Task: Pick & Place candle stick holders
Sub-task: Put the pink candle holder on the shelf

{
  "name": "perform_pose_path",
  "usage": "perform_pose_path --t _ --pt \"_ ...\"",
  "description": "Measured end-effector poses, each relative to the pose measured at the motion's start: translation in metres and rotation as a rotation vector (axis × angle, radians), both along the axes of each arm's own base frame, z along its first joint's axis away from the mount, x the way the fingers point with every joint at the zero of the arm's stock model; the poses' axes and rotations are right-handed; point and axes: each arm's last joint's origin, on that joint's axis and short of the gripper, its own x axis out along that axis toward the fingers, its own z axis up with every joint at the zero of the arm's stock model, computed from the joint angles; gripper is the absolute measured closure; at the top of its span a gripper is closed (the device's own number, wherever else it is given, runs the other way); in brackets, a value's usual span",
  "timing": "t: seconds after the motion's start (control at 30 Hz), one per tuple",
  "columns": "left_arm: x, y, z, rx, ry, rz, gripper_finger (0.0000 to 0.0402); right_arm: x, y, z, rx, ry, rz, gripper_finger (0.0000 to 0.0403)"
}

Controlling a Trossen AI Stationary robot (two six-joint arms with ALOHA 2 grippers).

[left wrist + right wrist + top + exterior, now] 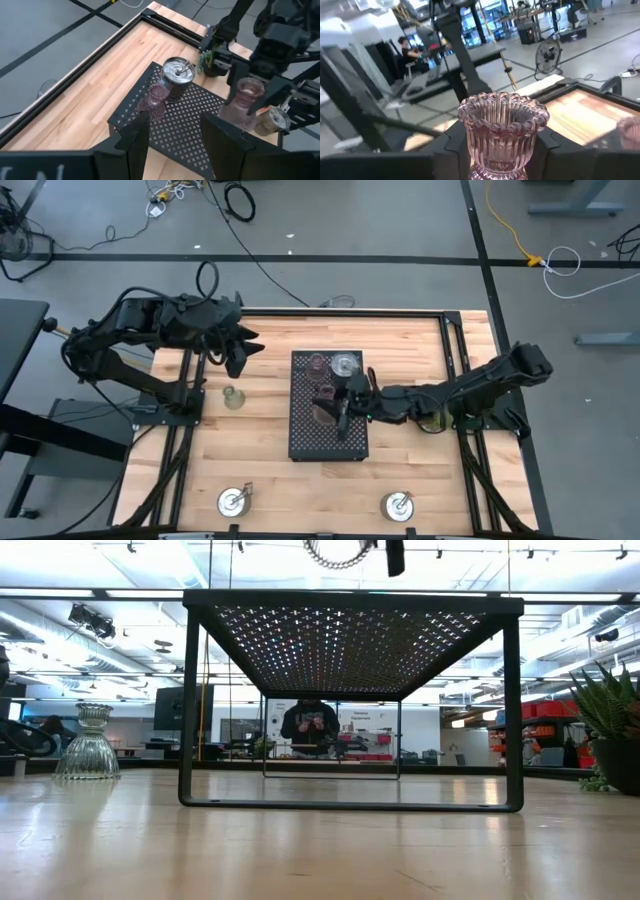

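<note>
Currently my right pincer (338, 402) is clamping the pink glass holder (502, 131) upright above the black tray (305, 442), keeping it level for setting down; left pincer (238, 352) is waiting partly open, far-left.

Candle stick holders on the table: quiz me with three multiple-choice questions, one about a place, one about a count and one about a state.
1. Where does the green glass holder stand?
A. on the table, beside the black tray
B. on the tray
C. on the floor

2. How many silver holders show in the high view?
A. one
B. two
C. three

3. What is the right hand doing?
A. open and empty
B. shut on a pink glass holder
C. shut on a silver holder

Answers: 1 A, it sits on bare wood beside the tray. 2 C, one on the tray, two near the table's edge. 3 B, the right wrist view shows the fingers clamping it.
</note>
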Motion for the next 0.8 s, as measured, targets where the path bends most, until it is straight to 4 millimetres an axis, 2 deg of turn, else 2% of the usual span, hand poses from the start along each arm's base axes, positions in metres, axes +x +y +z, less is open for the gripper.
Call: perform_pose_path --t 0.23,0.53,0.8 --pt "0.000 -0.004 0.000 0.004 0.001 -0.018 0.0223 0.011 -0.010 -0.008 0.006 -0.015 0.026 0.0280" --pt "0.000 -0.004 0.000 0.006 0.001 -0.018 0.0223 0.027 -0.028 -0.031 0.018 0.046 -0.001 0.0280" --pt "0.000 -0.004 0.000 0.008 0.001 -0.016 0.0223 0.030 -0.032 -0.035 0.010 0.048 0.001 0.0280"
